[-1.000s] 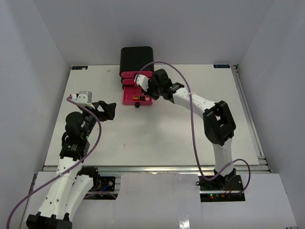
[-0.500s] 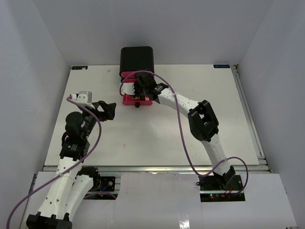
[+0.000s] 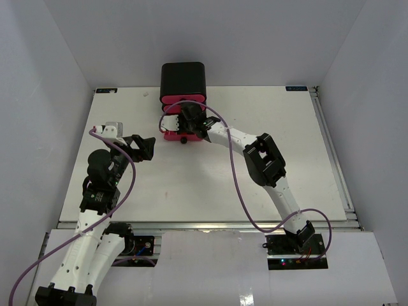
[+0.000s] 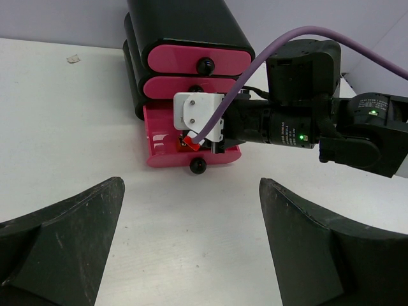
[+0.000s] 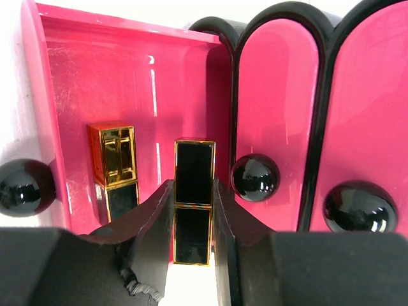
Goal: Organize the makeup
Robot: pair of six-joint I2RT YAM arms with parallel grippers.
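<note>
Above open drawer, right hand tight on black lipstick, gold-capped lipstick alongside; left hand wide.

Gold-trimmed black lipstick, gold-and-black lipstick, pink drawer, black box.

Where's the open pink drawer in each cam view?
Top external: open pink drawer back centre, mostly under the right arm.
Left wrist: upper centre, below the two closed drawers.
Right wrist: fills the upper left, behind the lipstick in the right tool.
Shared landmark: the drawer's black knob.
</note>
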